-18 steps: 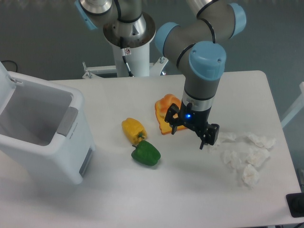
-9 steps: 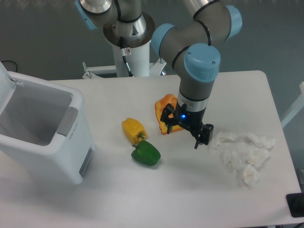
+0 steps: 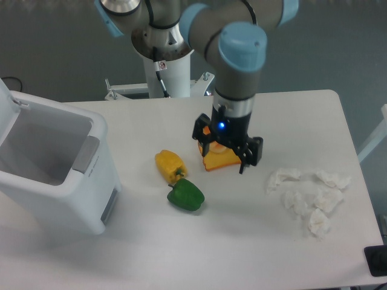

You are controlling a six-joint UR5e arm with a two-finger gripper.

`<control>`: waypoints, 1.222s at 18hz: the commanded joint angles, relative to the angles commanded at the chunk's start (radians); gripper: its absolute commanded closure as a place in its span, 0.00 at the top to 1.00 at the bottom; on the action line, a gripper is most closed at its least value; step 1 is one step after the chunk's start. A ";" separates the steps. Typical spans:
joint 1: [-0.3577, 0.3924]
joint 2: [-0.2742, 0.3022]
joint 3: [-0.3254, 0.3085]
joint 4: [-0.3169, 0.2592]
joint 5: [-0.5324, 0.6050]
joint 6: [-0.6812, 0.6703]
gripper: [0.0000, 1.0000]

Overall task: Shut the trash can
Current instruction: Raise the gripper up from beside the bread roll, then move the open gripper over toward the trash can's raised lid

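The trash can [image 3: 57, 175] stands at the nine o'clock edge of the white surface [image 3: 242, 241], lid [image 3: 5, 112] raised at its far left, grey latch tab [image 3: 86, 156] on the rim; the visible interior holds nothing. The gripper [image 3: 227, 151] hangs near centre above an orange object [image 3: 219, 158], fingers [image 3: 245, 162] spread, gripping nothing. A yellow pepper [image 3: 169, 164] and green pepper [image 3: 185, 194] lie touching at the gripper's eight o'clock. Crumpled tissues [image 3: 311, 193] lie at its four o'clock.

White table [image 3: 242, 241], trash can [image 3: 54, 175], yellow pepper [image 3: 169, 164], green pepper [image 3: 185, 194], orange object [image 3: 219, 161], crumpled tissues [image 3: 308, 193]
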 joint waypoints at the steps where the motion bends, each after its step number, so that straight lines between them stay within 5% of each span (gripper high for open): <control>1: -0.017 0.025 0.000 -0.011 -0.012 -0.020 1.00; 10: -0.204 0.169 -0.017 -0.061 -0.028 -0.204 1.00; 22: -0.364 0.183 -0.012 -0.054 -0.098 -0.382 1.00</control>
